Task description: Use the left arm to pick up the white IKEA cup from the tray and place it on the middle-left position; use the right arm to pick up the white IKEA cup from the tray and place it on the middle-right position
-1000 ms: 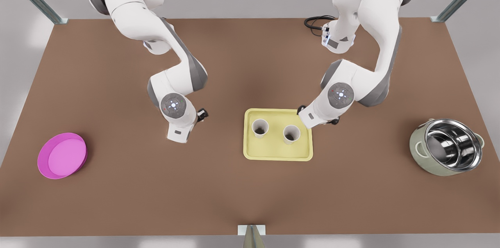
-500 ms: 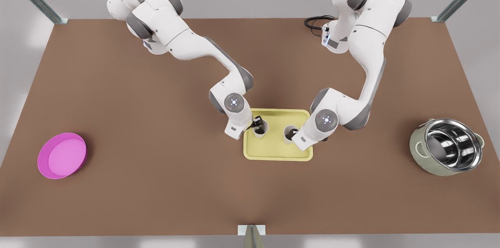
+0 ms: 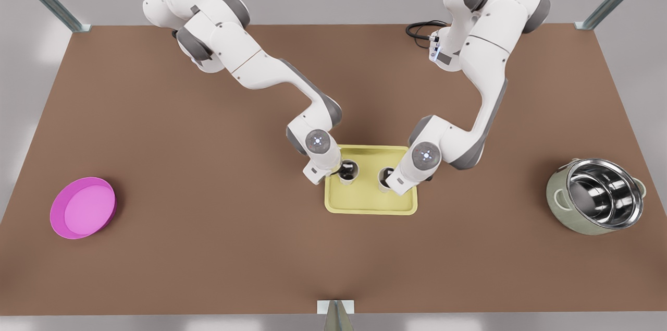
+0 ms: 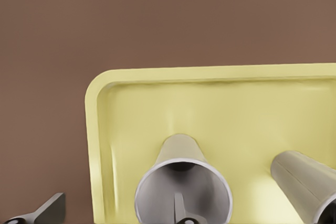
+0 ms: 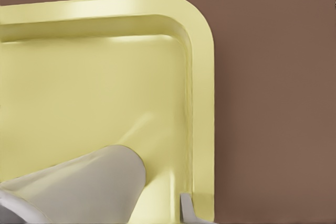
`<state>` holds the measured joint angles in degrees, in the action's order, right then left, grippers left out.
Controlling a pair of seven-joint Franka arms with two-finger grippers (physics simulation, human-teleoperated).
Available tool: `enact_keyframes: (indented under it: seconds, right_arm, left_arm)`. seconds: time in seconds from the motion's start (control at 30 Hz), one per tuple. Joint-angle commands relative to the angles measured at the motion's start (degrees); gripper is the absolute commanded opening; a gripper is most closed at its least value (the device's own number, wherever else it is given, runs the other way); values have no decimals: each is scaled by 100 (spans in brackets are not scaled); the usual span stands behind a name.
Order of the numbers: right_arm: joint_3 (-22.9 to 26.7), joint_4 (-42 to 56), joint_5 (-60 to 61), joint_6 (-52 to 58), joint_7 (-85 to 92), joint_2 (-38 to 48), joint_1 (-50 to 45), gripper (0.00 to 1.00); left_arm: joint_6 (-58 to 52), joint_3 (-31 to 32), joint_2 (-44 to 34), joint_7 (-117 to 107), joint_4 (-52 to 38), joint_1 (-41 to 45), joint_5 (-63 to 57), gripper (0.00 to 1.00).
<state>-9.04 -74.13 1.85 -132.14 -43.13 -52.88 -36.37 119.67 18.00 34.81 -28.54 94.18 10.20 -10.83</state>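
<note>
Both arms have sunk slightly since half a second ago. Left pincer straddles the wall of the left cup, one finger inside, one outside, still spread. Right pincer sits at the right cup; its state I cannot tell. Each cup stands upright on the tray, mid-worktop.

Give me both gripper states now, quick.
Left gripper: open, one finger inside the cup and one outside, not yet gripping.
Right gripper: at the other cup; state cannot be told.
</note>
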Motion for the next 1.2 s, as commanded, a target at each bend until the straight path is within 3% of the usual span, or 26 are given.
enact_keyframes:
  seconds: [0.0, 0.23, 0.3, 0.37, 0.4, 0.47, 0.5, 0.57, 0.6, 0.67, 0.83, 0.97, 1.07, 1.17]
  right_arm:
    - [-1, 4, -9, -57, -1268, 15, -1, 41]
    - [-1, 21, 140, -31, -1259, 226, 60, 37]
    - [-19, 21, 202, -31, -1180, 252, 104, 2]
    - [-19, 21, 202, -39, -1136, 261, 104, 0]
    - [-10, 21, 220, -31, -1145, 261, 104, 0]
    - [-10, 12, 237, 171, -1136, 516, 245, 0]
    - [-10, 12, 167, 435, -1049, 727, 377, 0]
    - [-1, 4, 158, 1454, 173, 1315, 886, 0]
    - [-1, 4, 141, 1578, 577, 1386, 1141, 0]
    - [236, -5, -439, 1789, 762, 1439, 1282, 0]
    - [262, -172, -448, 1956, 3617, 1404, 2811, 0]
    - [262, -216, -457, 1894, 4392, 1237, 3216, 0]
    - [306, -207, -563, 1718, 4840, 1175, 3383, 0]
    - [306, -216, -563, 1340, 5078, 929, 3541, 0]
  left_arm:
    - [206, 1, 44, -433, 39, 0, -15, 100]
    - [716, 1, -158, -442, 593, 9, -15, 100]
    - [1023, 1, -62, -494, 593, 9, -15, 100]
    - [1208, 1, -35, -530, 584, 9, -7, 100]
    - [1252, 1, -26, -530, 584, 9, -7, 92]
    - [1261, 1, -18, -512, 575, 0, 2, 52]
    - [1261, 1, -18, -512, 566, 0, 2, 37]
    - [1261, 2, -18, -512, 566, 0, 2, 21]
    - [1252, 10, -26, -512, 557, 0, 20, 17]
    - [1208, 10, -70, -512, 557, 0, 20, 13]
    - [962, 1, -228, -372, 584, -70, 11, 10]
    - [66, 1, -747, 1904, 619, -1274, 20, 10]
    - [135, 1, -738, 3293, 619, -2162, 20, 10]
    - [601, -16, -466, 3820, 628, -2434, -7, 10]
